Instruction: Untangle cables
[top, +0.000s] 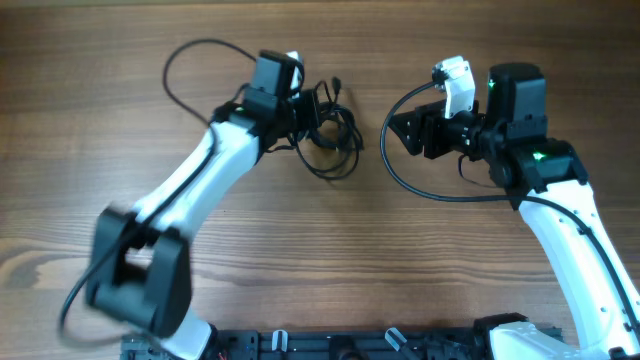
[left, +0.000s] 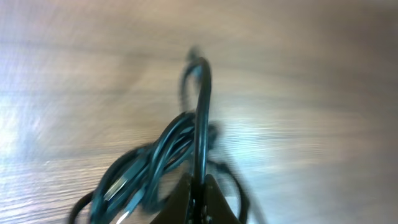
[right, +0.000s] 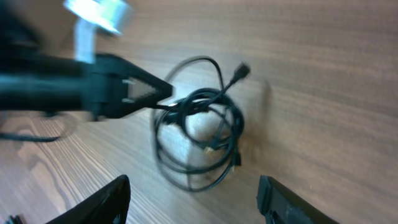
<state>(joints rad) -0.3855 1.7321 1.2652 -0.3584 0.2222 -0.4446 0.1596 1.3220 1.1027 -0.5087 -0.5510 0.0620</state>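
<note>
The cables are held up above the wooden desk (top: 60, 150). The left arm (top: 200, 180) reaches from the near edge toward the far middle. There the left jaws are closed on a strand of the cables (top: 330, 135), a bunch of tangled black loops just past the jaws' tips. The right arm (top: 570, 210) points its right jaws at the bunch, spread wide, near it but apart, gripping nothing. 1 small plug (right: 241, 70) sticks out from the bunch's edge.
</note>
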